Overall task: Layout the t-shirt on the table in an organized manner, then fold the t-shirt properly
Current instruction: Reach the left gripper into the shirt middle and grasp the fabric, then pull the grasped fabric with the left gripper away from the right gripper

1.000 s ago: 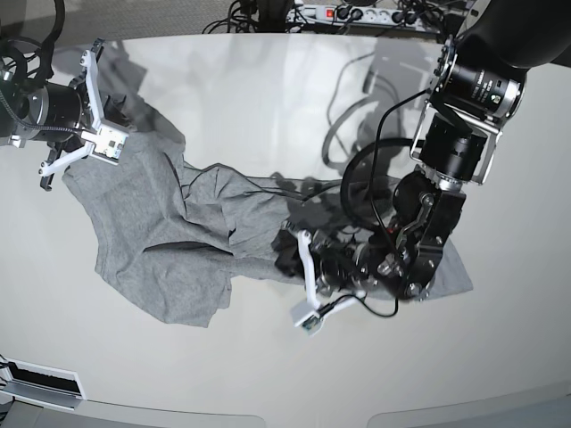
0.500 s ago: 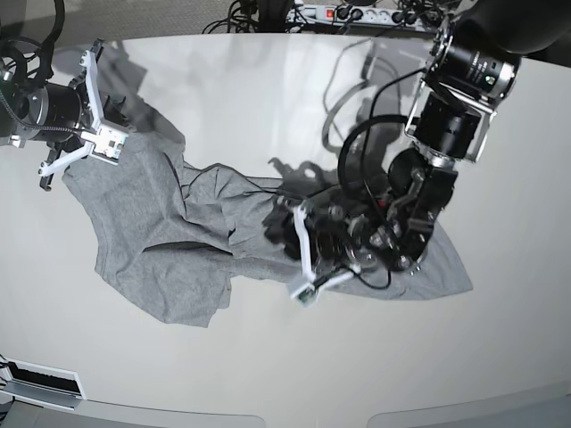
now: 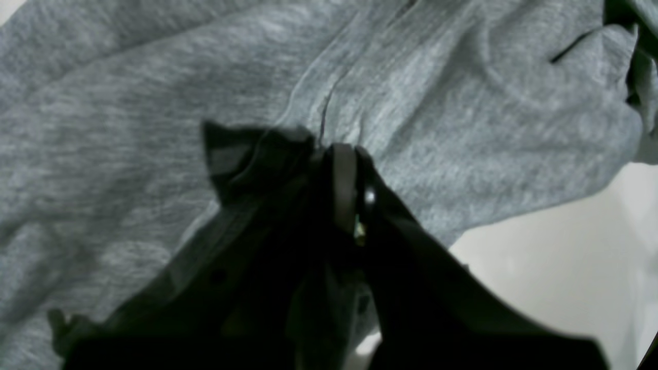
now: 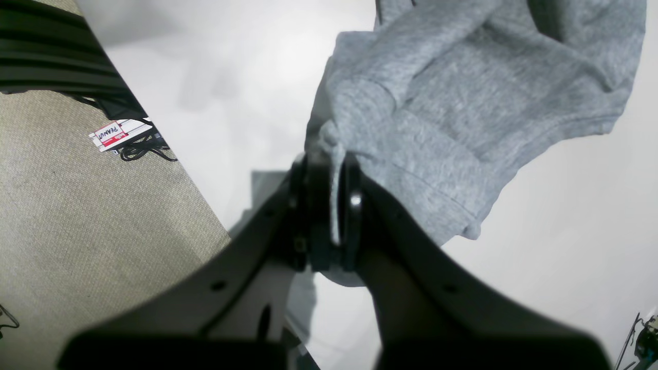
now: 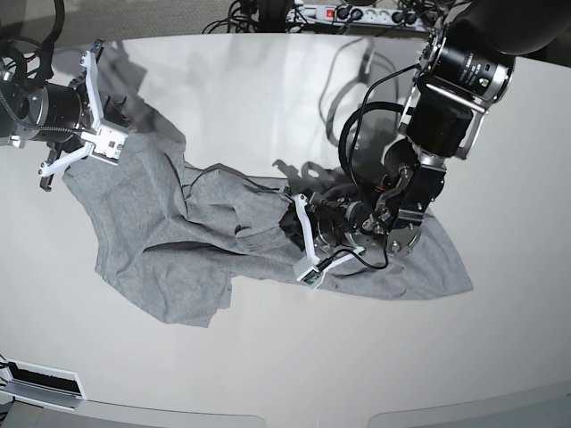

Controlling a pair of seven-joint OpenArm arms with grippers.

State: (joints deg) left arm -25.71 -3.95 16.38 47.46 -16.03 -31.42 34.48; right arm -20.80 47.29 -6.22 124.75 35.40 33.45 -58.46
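One t-shirt [image 5: 178, 259] and two robot arms share one worktop [image 5: 294, 357]. The t-shirt lies rumpled across the worktop from left to right, heather-grey and soft-looking, creased into ridges, with a loose flap reaching toward the near edge on the left and a broader spread at right.

Over its right half, the left gripper [image 3: 339, 195] has its fingers together, down on the cloth among the folds; whether any fabric is pinched between them is too dark to tell. At the far left end, the right gripper [image 4: 339, 205] has its fingers clamped on a gathered bit of the t-shirt, bunched up at the tips.

The worktop is smooth and off-white, with arm shadows falling across its far part. Cables [image 5: 241, 18] run along the far edge. Beyond the worktop's edge, the right wrist view shows a grey-beige carpet [image 4: 103, 231] and one red-and-white label [image 4: 112, 134] marked "PEANUT".
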